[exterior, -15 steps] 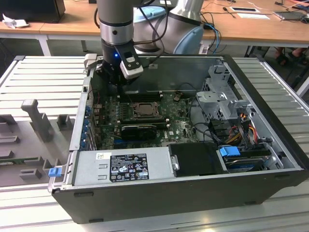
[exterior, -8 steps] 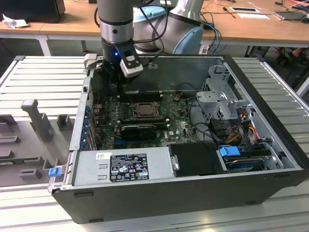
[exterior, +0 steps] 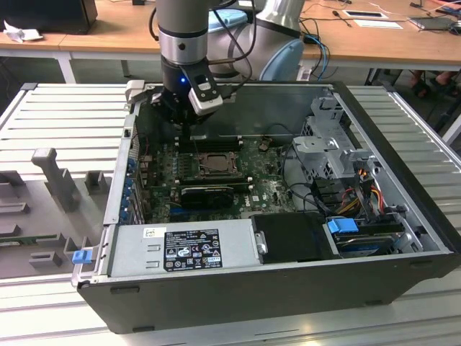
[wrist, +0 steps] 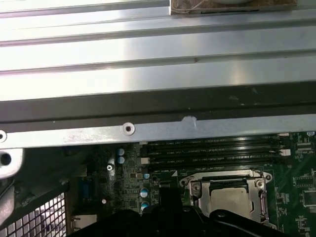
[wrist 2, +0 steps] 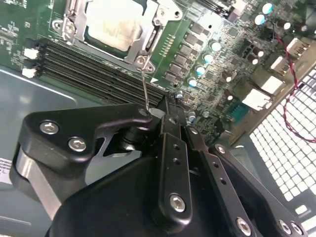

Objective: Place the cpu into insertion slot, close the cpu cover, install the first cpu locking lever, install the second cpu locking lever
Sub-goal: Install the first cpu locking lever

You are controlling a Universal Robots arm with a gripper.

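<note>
In the open computer case, the insertion slot sits on the green board. The pale cpu lies inside it, also seen in the first wrist view. The silvery cpu cover lies flat around the chip, framing it. A thin wire locking lever rises from the socket's corner to my fingertips. My gripper looks shut, its tips touching the lever's end; I cannot tell if the wire is pinched. In the exterior view the gripper hangs at the socket's far corner on the exterior view's left.
Long black memory slots run beside the socket. The case's metal wall and perforated rear panel are close by. A black card, the power supply and a drive cage fill the case.
</note>
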